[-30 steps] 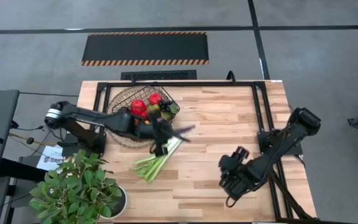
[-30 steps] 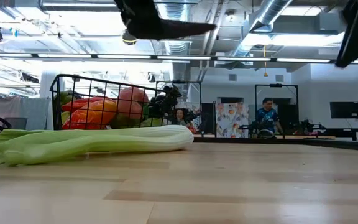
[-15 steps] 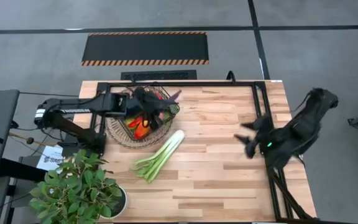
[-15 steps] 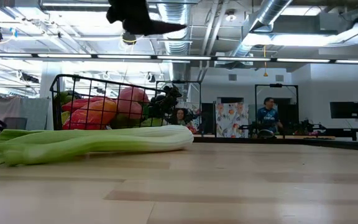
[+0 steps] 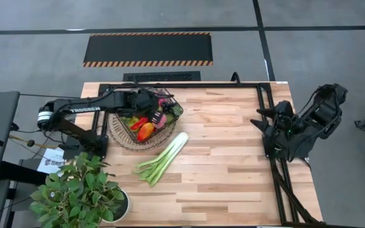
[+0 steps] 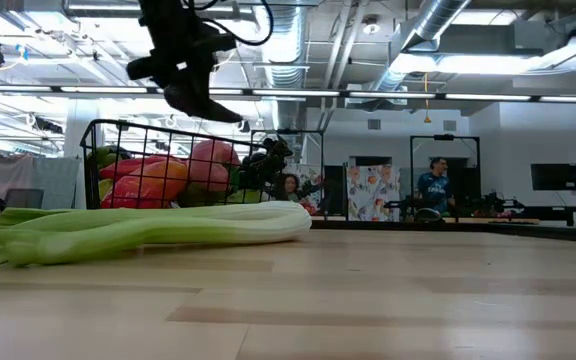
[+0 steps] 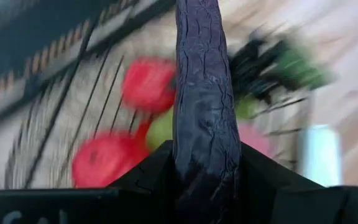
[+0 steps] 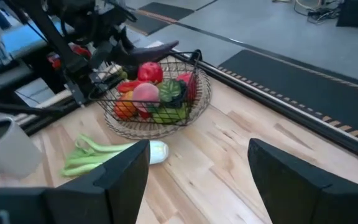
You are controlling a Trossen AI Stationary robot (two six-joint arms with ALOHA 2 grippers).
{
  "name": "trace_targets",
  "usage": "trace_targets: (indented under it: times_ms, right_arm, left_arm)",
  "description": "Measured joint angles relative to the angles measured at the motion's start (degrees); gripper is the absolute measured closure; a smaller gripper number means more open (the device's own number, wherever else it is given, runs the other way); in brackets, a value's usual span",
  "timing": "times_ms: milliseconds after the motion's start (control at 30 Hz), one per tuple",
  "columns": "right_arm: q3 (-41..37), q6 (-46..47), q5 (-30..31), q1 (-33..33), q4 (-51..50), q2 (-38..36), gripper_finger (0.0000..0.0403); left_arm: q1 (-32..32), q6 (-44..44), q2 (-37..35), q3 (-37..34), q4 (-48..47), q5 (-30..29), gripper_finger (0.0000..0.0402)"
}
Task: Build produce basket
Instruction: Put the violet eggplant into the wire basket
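Holding the purple aubergine [image 7: 205, 99], the left gripper [image 5: 158, 104] hovers over the basket [image 5: 120, 134] at upper left, filled with what look like apples [image 8: 149, 71]; right gripper [image 8: 197, 174] wide.

Rectangular dark wire basket [image 5: 122, 140] at surface's far-left, holding red apples [image 8: 149, 71], orange pepper [image 5: 146, 131], peach [image 8: 145, 93], green pear, dark grapes. Purple aubergine [image 7: 205, 112] aloft above basket. Green-white leek [image 5: 163, 158] flat on surface beside basket
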Motion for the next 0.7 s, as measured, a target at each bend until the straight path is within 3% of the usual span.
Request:
trace_targets:
  times_ms: [133, 533, 700]
  right_arm:
    - [-0.02, 0.00, -0.02, 0.00, -2.22, 0.45, 0.0112]
    - [-0.02, 0.44, -0.48, -0.04, -5.39, 1.14, 0.0112]
    - [-0.02, 0.54, -0.87, -0.04, -5.81, 1.14, 0.0112]
  left_arm:
    - [0.01, -10.21, 0.06, -2.23, -1.98, 0.24, 0.0280]
    - [1.89, -16.43, 0.03, -8.34, 0.49, -1.19, 0.0280]
    - [2.27, -14.99, 0.03, -10.30, 3.02, -0.57, 0.0275]
